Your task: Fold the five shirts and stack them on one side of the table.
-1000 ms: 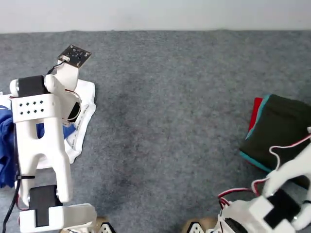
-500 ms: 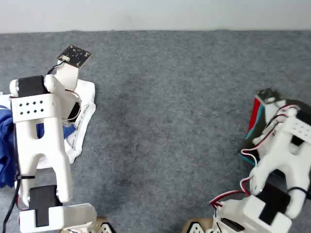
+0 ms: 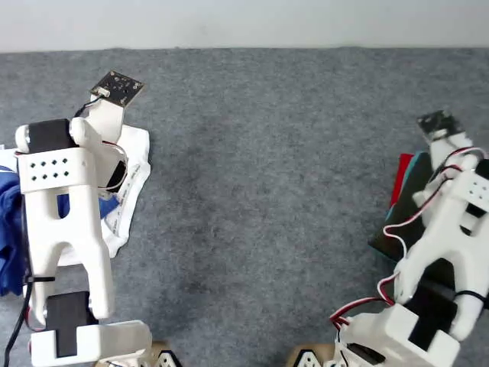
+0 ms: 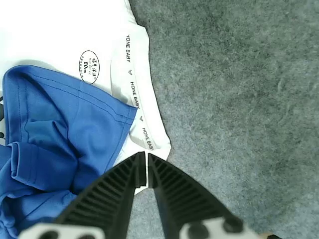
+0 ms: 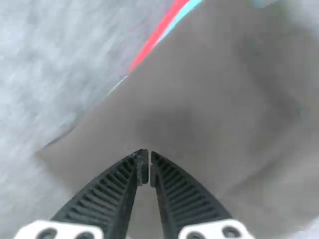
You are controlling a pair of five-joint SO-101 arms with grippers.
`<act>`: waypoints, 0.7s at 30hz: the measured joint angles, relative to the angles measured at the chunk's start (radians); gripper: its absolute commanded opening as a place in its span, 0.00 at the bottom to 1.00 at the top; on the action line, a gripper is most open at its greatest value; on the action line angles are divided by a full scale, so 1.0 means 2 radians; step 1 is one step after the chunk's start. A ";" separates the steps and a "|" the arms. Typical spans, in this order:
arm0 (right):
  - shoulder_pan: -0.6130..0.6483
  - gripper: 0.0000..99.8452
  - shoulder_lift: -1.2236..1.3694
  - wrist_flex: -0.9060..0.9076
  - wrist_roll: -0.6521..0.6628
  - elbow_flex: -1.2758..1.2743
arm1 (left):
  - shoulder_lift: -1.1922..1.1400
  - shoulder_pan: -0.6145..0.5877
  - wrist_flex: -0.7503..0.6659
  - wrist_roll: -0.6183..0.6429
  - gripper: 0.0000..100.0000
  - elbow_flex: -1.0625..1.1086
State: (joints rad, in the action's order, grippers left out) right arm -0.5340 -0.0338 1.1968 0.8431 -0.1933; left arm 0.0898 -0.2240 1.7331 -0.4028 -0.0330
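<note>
A white shirt (image 3: 136, 164) lies crumpled at the table's left edge, with a blue shirt (image 3: 9, 222) partly on top of it. In the left wrist view my left gripper (image 4: 146, 157) is shut and empty, just above the white shirt's (image 4: 60, 35) collar band and beside the blue shirt (image 4: 65, 129). At the right edge sits a stack of folded shirts: a dark one (image 3: 388, 238) on top, with teal and red (image 3: 400, 180) edges under it. My right gripper (image 5: 146, 155) hovers shut and empty over the dark shirt (image 5: 224, 99), whose red edge (image 5: 157, 35) shows beyond.
The grey felt table (image 3: 260, 176) spreads wide between the two arms. A pale wall runs along its far edge. The left arm (image 3: 61, 199) covers much of the left pile; the right arm (image 3: 451, 237) covers most of the stack.
The right arm has swung up from the near right corner and stretched out over the folded stack. The left arm and the left pile have not moved.
</note>
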 measured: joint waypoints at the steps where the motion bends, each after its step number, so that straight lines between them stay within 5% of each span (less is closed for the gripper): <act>1: 0.000 0.01 0.001 -0.024 -0.001 0.002 | 0.000 0.000 0.000 0.000 0.01 0.000; 10: 0.000 0.01 0.128 -0.170 -0.057 0.005 | 0.000 0.000 0.000 0.000 0.01 0.000; 21: 0.024 0.01 0.026 0.005 -0.128 0.006 | 0.031 -0.004 0.000 0.018 0.04 0.000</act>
State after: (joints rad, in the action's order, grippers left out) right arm -0.4864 0.0184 1.2060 0.5869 -0.1811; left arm 0.1527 -0.2317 1.7331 -0.3675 -0.0330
